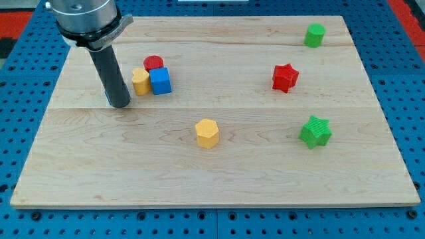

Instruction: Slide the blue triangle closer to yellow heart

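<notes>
Camera view shows my tip (119, 104) resting on the wooden board (219, 172), just left of a tight cluster, holding nothing. That cluster comprises a yellow block (140, 81), a blue block (160, 80) touching its right side, and a red cylinder (153, 63) behind both. Shapes of the yellow and blue blocks are a heart and a cube. A yellow hexagonal block (207, 133) sits apart at centre. Red star (285, 77), green star (315, 131) and green cylinder (315, 34) lie well right.

Grey metal arm housing (83, 16), straight dark cylindrical rod, blunt tip (119, 105).
</notes>
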Robot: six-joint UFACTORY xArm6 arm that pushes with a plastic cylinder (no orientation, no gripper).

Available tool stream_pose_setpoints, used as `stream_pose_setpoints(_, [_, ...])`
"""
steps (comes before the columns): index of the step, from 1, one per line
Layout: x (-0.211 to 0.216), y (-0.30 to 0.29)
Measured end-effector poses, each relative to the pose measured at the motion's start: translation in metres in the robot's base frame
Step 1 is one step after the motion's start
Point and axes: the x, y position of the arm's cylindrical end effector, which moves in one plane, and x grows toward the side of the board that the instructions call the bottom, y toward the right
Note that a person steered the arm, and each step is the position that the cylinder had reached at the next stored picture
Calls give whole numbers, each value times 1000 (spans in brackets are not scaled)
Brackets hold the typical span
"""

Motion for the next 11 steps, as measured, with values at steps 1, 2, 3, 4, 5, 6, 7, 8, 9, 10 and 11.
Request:
stream_pose_setpoints(1, [20,0])
stream_pose_setpoints(2, [51,-15])
stream_pose_setpoints(3, [51,-85])
stream_pose_setpoints(4, [34,-108])
stream_pose_setpoints(5, [20,-94])
stream_pose_setpoints(6, [14,-67])
stream_pose_setpoints(7, [0,-45])
stream_pose_setpoints(8, [-7,-26])
stream_pose_setpoints(9, [-7,-14])
stream_pose_setpoints(10, [-7,-14])
stream_pose_setpoints(11, [22,-14])
